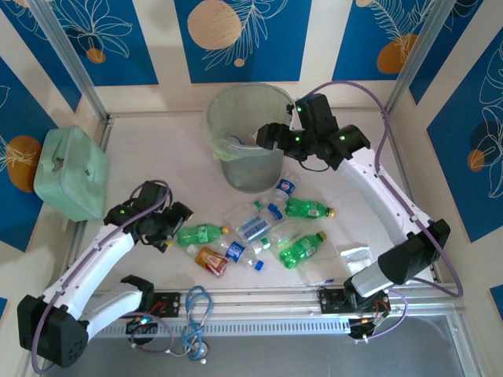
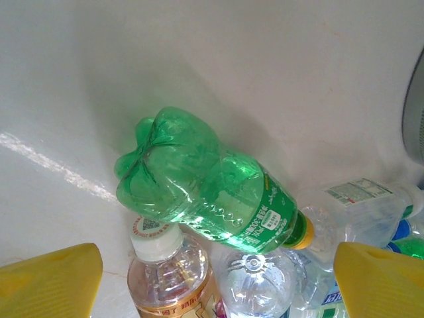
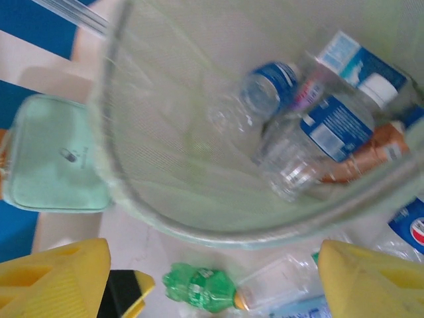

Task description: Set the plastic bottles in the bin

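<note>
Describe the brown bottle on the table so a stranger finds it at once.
Start at the bin at the back; loose bottles lie in front of it. At that pile's near left edge, just below the leftmost green bottle, lies the brown bottle, the only amber one among clear and green neighbours.

White table [image 1: 157,157]: bin [image 1: 250,169] far centre; before it 3 green bottles [image 1: 306,208], 1 amber bottle [image 1: 211,261], clear bottles [image 1: 253,228]; bag [image 1: 354,255] right.

bright light; soft shadow by green bottle [image 2: 205,192]; glare streak on table [image 2: 298,79]; right wrist blurry.
</note>
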Tool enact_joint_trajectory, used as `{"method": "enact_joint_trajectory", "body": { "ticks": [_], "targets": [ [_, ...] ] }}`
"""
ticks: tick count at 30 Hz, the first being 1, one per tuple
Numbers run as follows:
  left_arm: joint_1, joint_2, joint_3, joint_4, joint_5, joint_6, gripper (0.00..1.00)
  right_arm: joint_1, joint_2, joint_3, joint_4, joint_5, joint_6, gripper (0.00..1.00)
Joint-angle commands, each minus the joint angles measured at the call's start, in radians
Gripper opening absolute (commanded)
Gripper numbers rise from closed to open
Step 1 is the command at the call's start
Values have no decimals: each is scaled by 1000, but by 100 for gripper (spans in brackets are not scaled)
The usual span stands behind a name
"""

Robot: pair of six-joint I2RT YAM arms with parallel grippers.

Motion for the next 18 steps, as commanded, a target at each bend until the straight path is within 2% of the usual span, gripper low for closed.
{"method": "enact_joint_trajectory", "body": {
  "ticks": [1, 8, 18],
  "targets": [
    [-20, 14, -26, -16, 5, -84, 90, 1, -61, -37, 28, 13, 19, 82],
    [-55, 47, -46, 6, -9, -152, 91, -1, -92, -94, 25, 20, 29, 84],
    [-77, 91, -104, 149, -23, -221, 93, -7, -102, -118, 25, 17, 39, 85]
  ]
}}
